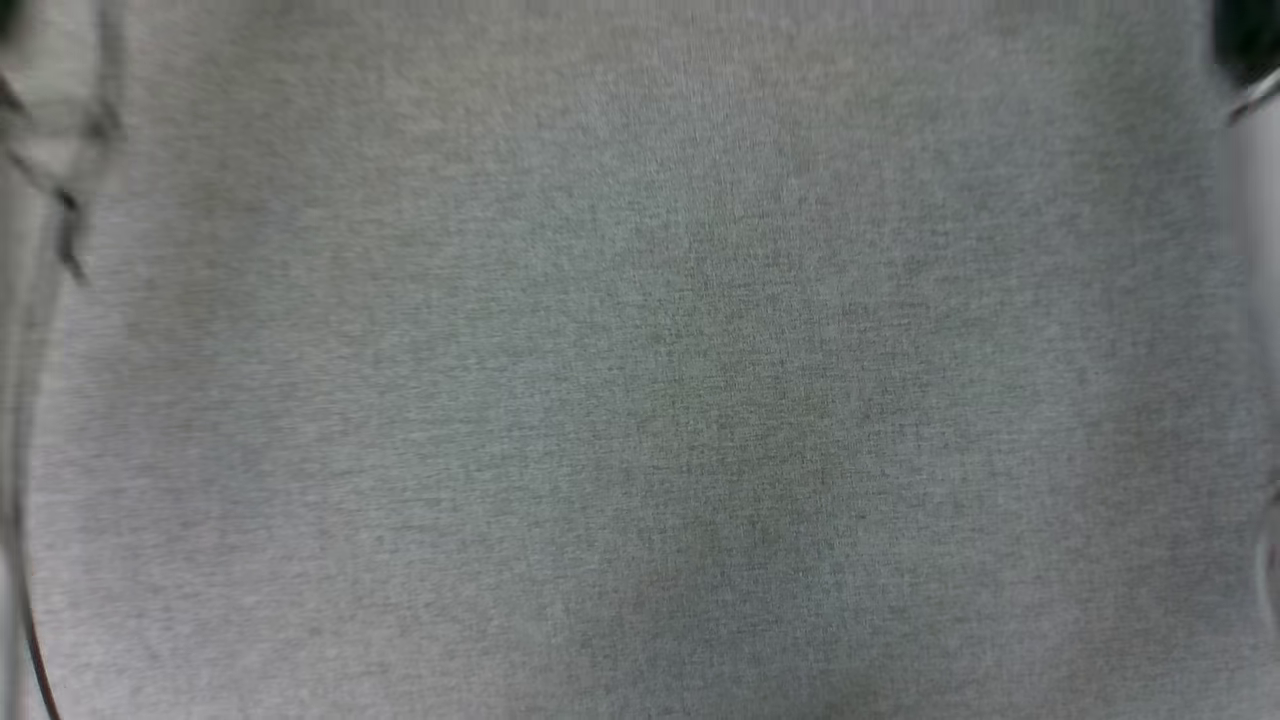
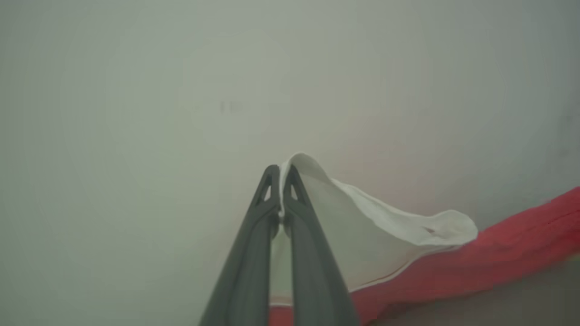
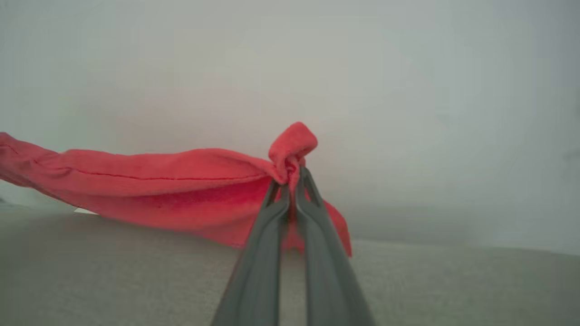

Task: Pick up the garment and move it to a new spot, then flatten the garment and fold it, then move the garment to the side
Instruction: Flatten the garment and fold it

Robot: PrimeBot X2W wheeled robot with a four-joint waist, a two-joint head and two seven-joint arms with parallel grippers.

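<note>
In the left wrist view my left gripper [image 2: 281, 174] is shut on a fold of the garment's white sleeve [image 2: 362, 217], and the red body [image 2: 498, 253] trails off to the right. In the right wrist view my right gripper [image 3: 292, 179] is shut on a bunched red edge of the garment [image 3: 158, 190], which stretches away to the left, lifted off the grey surface [image 3: 136, 280]. A small knob of red cloth pokes up past the fingertips.
The head view looks down on a grey cloth-covered table top [image 1: 640, 400], blurred. Pale blurred shapes show at its left edge [image 1: 40, 150] and a dark corner at the top right [image 1: 1245, 40]. Behind both grippers is a plain pale background.
</note>
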